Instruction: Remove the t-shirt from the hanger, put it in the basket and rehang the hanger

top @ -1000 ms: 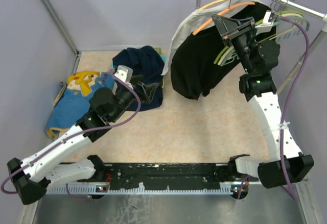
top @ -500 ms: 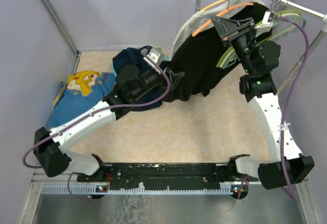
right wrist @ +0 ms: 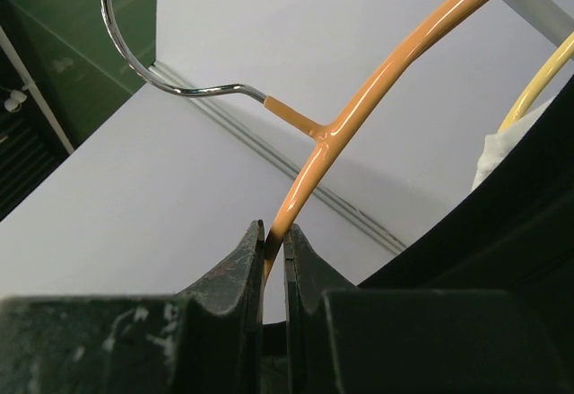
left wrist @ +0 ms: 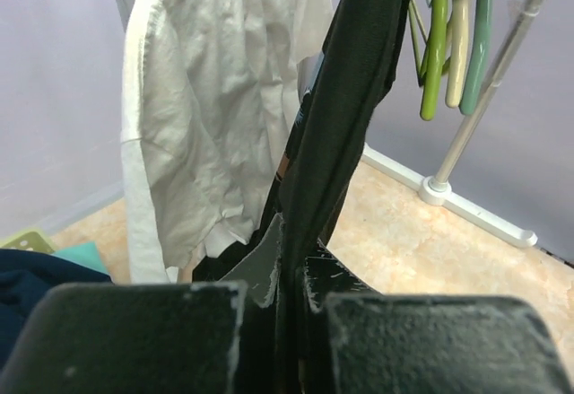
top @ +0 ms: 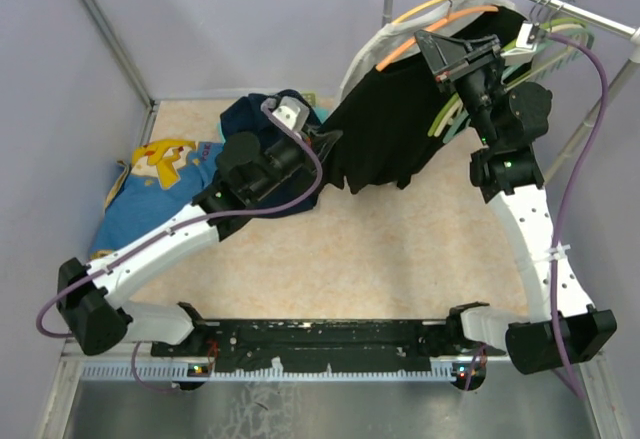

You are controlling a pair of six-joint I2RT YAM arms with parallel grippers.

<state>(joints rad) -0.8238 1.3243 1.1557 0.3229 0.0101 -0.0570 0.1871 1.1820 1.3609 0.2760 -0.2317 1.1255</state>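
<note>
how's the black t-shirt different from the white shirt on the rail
The black t-shirt is dark, the white shirt pale. The black t-shirt's left side is pinched in the shut left tool and stretched sideways; the white shirt hangs loose, untouched. The black t-shirt's orange hanger is clamped by the right tool; the white shirt's is not. Both hang from the rail.

A white shirt (left wrist: pixel 215 116) and green hangers (left wrist: pixel 438 44) hang on the rail (top: pixel 590 16); a navy garment (top: pixel 255 114) and blue garment (top: pixel 140 199) lie on the table (top: pixel 400 259).
</note>
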